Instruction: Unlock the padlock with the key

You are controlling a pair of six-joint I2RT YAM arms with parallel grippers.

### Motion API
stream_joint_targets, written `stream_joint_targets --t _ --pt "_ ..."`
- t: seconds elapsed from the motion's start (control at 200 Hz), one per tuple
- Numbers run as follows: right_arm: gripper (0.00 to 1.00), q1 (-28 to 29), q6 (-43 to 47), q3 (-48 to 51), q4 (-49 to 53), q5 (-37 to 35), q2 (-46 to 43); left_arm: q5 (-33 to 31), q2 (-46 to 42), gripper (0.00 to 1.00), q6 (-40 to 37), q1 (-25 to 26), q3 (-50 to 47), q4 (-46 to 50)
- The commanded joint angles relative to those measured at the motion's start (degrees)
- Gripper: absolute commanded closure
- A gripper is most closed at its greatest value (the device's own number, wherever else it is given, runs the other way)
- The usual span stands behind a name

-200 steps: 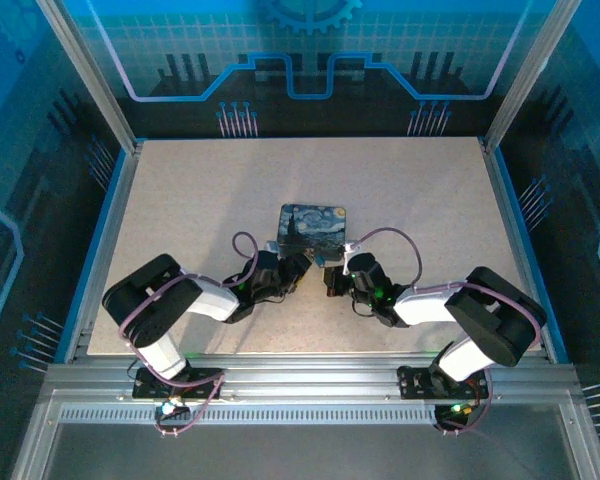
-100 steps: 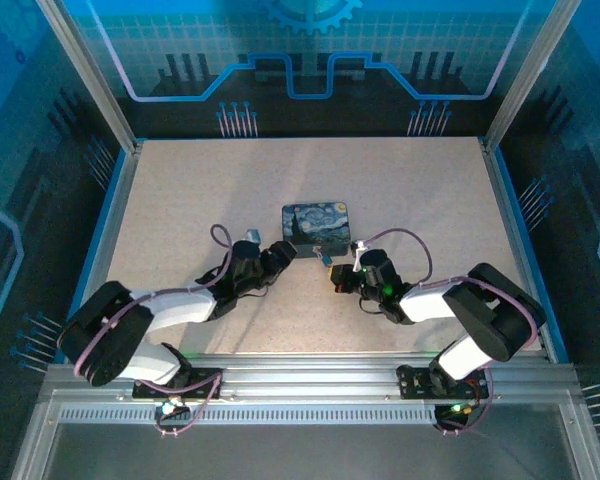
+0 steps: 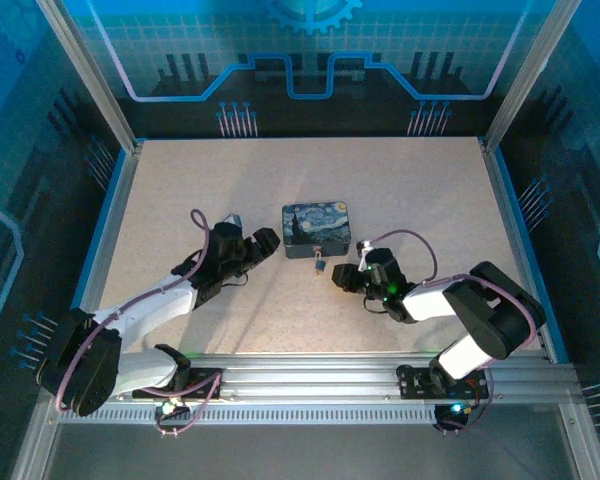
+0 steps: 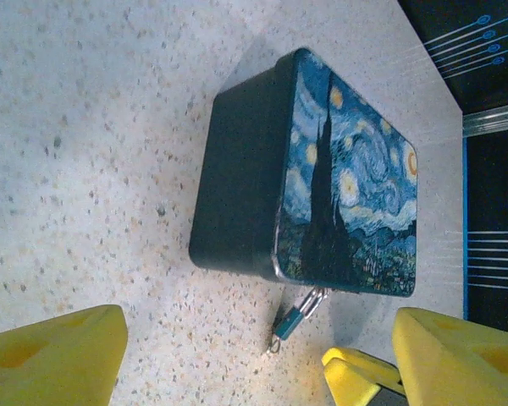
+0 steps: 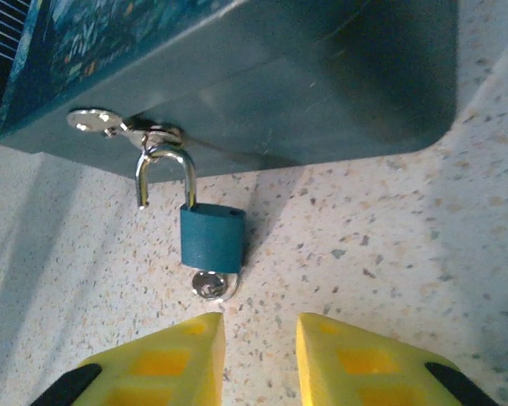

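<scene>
Nearest us, the right gripper (image 5: 258, 326) sits low over the tabletop (image 5: 389, 254), its yellow fingers a narrow gap apart and gripping nothing. Just beyond their tips we see the key (image 5: 209, 285) lodged in the base of the padlock (image 5: 212, 237), whose shackle (image 5: 162, 161) hooks the hasp (image 5: 110, 125) of the starry-night box (image 5: 262, 76). Beside the box's far end, the left gripper (image 4: 261, 330) gapes wide, empty.
</scene>
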State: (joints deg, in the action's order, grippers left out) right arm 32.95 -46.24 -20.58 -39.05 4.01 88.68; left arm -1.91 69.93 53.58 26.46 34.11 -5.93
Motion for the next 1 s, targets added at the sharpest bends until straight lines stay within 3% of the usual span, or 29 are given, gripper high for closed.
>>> stream_joint_targets --t 0.0,0.275,0.39,0.625,0.995 --pt "0.65 -2.19 3.80 0.73 -0.93 3.29 -3.17 2.69 2.27 0.15 -6.50 -2.23 4.35 4.73" --pt "0.31 -5.81 7.92 0.59 -1.38 8.38 -7.34 10.35 14.75 0.17 -10.44 -5.19 12.29 2.74" --pt "0.24 -7.05 7.27 -0.48 -3.09 11.24 -6.07 11.91 19.97 0.20 -12.09 -5.28 16.19 3.16" --pt "0.20 -8.47 7.21 -4.99 -5.75 16.52 -1.09 12.66 27.19 0.28 -14.22 -5.28 20.12 4.88" --pt "0.19 -11.63 8.39 -11.37 -10.95 21.30 8.41 13.00 28.31 0.36 -14.12 -4.25 15.54 4.74"
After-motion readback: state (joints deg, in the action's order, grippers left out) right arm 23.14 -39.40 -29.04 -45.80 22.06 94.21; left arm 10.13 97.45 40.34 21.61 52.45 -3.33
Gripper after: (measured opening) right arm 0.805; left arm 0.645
